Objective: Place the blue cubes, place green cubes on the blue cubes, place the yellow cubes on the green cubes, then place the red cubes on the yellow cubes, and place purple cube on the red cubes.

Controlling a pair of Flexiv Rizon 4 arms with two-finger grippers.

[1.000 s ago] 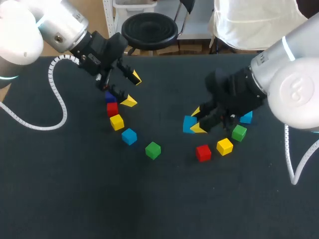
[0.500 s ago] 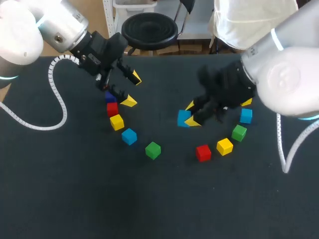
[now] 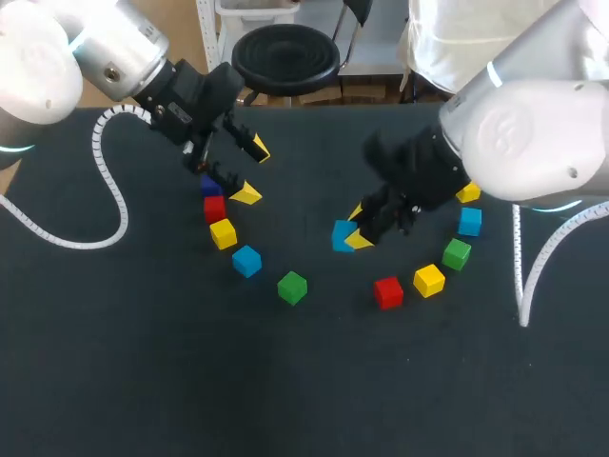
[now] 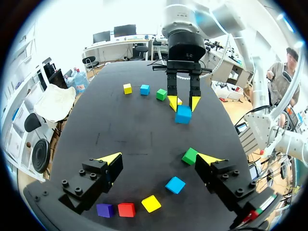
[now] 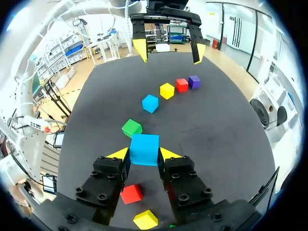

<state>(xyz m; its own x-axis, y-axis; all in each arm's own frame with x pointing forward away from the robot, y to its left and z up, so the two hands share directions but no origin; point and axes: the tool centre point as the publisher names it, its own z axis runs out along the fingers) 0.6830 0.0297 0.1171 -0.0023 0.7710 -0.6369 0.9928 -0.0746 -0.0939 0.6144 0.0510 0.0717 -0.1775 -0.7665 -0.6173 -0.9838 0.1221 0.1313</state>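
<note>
My right end effector is squeezing a small solid blue cube from both sides. It has been carrying the cube toward the middle of the dark worktop, so I think placing is starting. My left end effector is staying wide open, holding nothing.

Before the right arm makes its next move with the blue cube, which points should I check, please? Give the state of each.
1. Fingers of the right gripper clamp the held blue cube from two sides: ok.
2. Held blue cube clear of the table: cannot tell.
3. Bare table beside it for setting down: ok.
4. The left gripper open, apart from the right gripper: ok.
5. The nearer green cube uncovered for stacking later: ok.
</note>
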